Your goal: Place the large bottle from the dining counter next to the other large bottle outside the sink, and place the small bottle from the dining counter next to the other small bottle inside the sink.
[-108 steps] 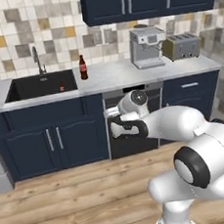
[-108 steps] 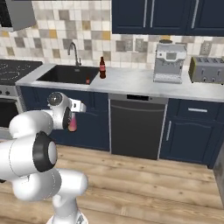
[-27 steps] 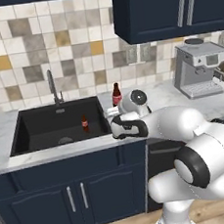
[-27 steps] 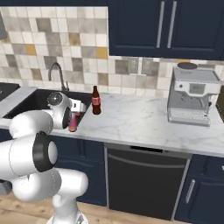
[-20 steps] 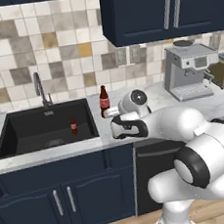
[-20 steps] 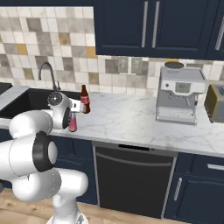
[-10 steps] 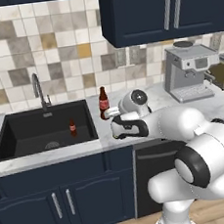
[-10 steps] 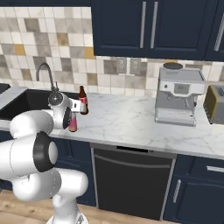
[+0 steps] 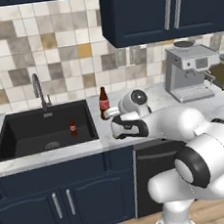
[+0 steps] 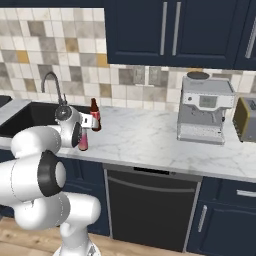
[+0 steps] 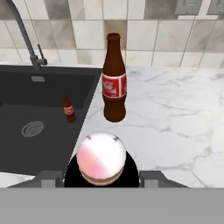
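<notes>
Gripping a bottle [image 11: 101, 158] seen cap-end on in the hand view, the gripper [image 11: 101, 177] has its two dark fingers [image 11: 72, 173] pressed against the bottle's sides. In the right base view the held bottle [image 10: 83, 140] shows as a reddish shape hanging below the gripper [image 10: 80, 136], at the front edge of the counter [image 10: 150, 137]. The left base view puts the gripper [image 9: 117, 128] over the counter's [image 9: 100, 143] front edge, just right of the sink [image 9: 18, 139]; the bottle itself cannot be made out there.

Beyond the gripper, a large bottle [image 11: 114, 79] with a red label stands upright on the marble counter [image 11: 175, 113], close to the sink's [image 11: 17, 144] right rim and near the tiled back wall. It appears too in the left base view [image 9: 103, 103] and the right base view [image 10: 94, 115].

Inside the sink a small bottle [image 11: 68, 109] stands upright near the right wall, with the drain [image 11: 32, 128] apart to its left. The left base view shows the same small bottle [image 9: 73, 127].

A tap [image 9: 40, 92] rises behind the sink. Farther right on the counter stands a coffee machine [image 10: 204, 108], with a toaster [image 10: 245, 119] beside it.
</notes>
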